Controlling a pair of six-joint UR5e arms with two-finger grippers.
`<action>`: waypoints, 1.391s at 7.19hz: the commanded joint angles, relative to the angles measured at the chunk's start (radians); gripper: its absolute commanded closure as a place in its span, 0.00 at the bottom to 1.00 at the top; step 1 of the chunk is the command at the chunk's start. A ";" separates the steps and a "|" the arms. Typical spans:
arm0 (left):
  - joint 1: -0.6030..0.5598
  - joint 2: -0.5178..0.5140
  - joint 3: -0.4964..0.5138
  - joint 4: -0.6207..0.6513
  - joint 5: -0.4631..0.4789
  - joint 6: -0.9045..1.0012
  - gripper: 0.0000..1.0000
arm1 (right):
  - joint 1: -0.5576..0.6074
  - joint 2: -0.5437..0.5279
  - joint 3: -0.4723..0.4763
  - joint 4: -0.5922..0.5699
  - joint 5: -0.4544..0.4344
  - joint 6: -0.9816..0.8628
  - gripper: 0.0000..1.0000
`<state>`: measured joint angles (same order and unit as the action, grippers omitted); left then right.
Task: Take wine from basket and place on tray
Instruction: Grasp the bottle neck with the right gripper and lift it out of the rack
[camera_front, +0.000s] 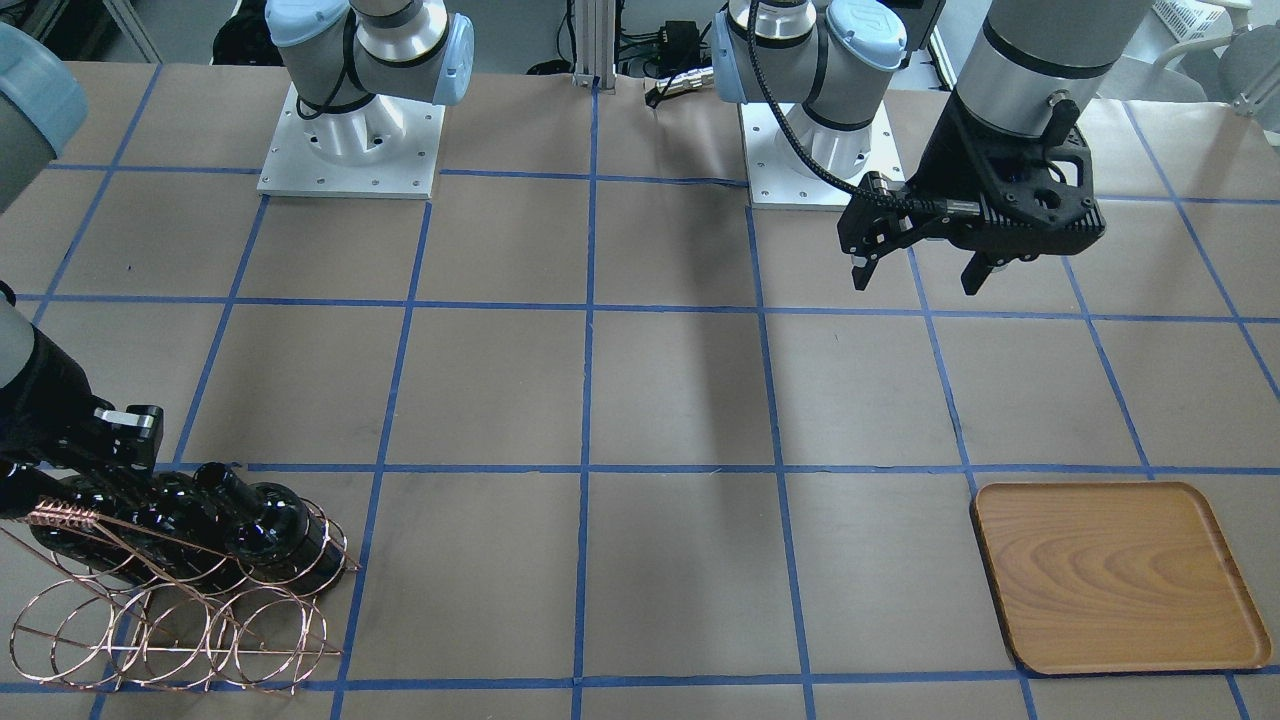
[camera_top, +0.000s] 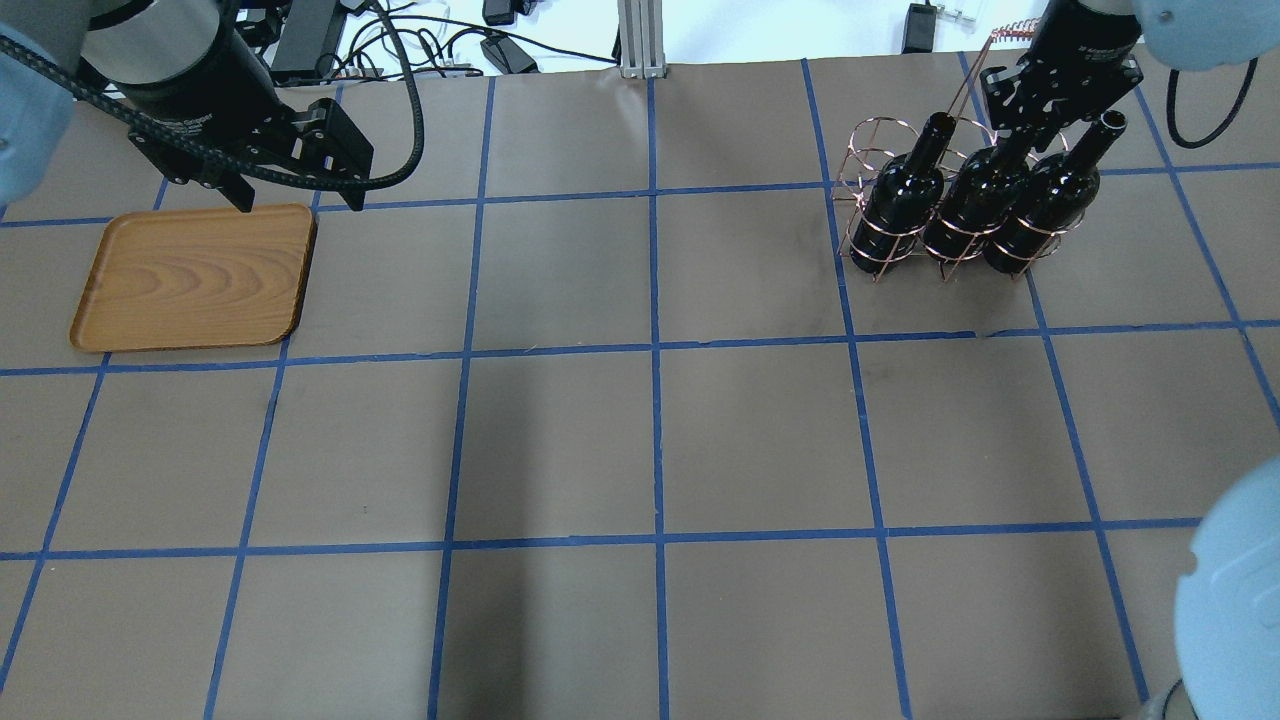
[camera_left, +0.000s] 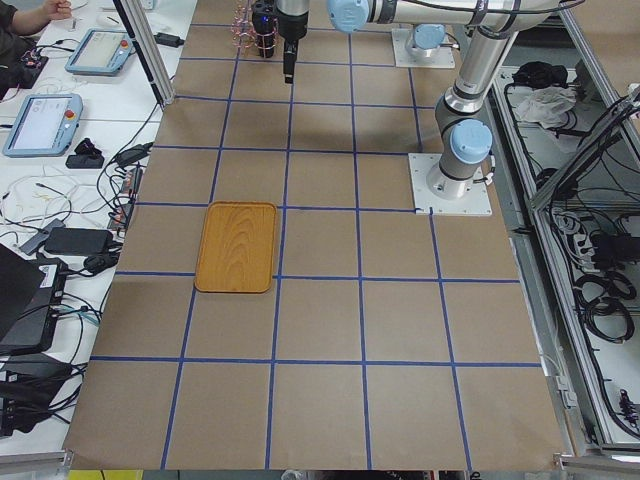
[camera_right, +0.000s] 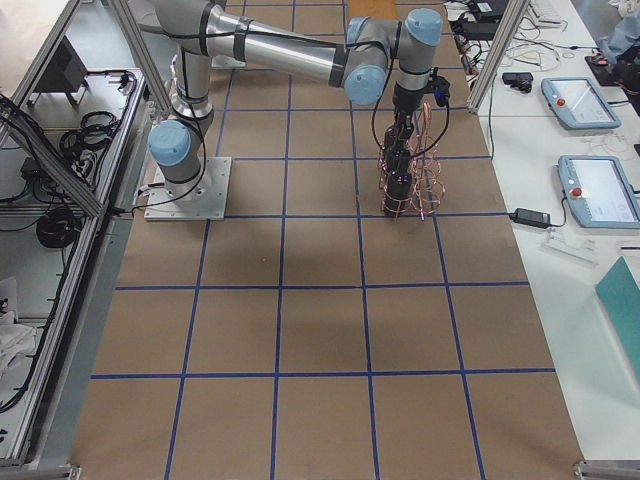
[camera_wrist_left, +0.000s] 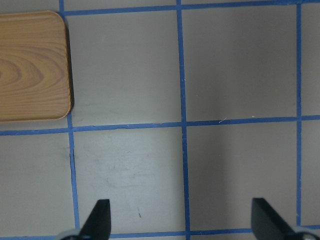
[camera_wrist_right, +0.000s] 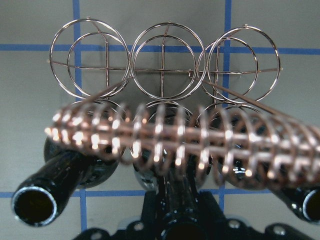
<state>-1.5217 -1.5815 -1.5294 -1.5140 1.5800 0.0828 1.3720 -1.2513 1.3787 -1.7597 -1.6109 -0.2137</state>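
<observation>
Three black wine bottles stand in the copper wire basket (camera_top: 865, 140) at the table's far right: left (camera_top: 900, 195), middle (camera_top: 965, 210), right (camera_top: 1040, 205). My right gripper (camera_top: 1015, 140) reaches down beside the coiled handle (camera_wrist_right: 175, 140) and is shut on the middle bottle's neck (camera_wrist_right: 175, 205); the bottle sits in its ring. The basket's back rings (camera_wrist_right: 165, 60) are empty. The wooden tray (camera_top: 195, 275) lies at the far left and holds nothing. My left gripper (camera_top: 300, 200) hangs open above the table just beside the tray's corner (camera_wrist_left: 30, 65).
The two arm bases (camera_front: 350, 140) (camera_front: 830, 150) are bolted at the robot's side of the table. An aluminium post (camera_top: 635, 40) and cables stand at the far edge. Brown paper with blue tape lines lies between basket and tray.
</observation>
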 joint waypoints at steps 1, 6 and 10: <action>0.000 0.000 0.000 0.000 0.000 0.000 0.00 | -0.001 -0.062 -0.074 0.041 0.008 0.017 0.87; 0.005 0.004 0.000 0.000 0.003 0.000 0.00 | 0.118 -0.168 -0.089 0.288 -0.001 0.196 0.88; 0.012 0.008 0.002 -0.011 0.006 0.000 0.00 | 0.315 -0.130 -0.030 0.226 0.025 0.517 0.92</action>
<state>-1.5109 -1.5750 -1.5291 -1.5181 1.5864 0.0828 1.6237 -1.4036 1.3429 -1.4996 -1.5990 0.2013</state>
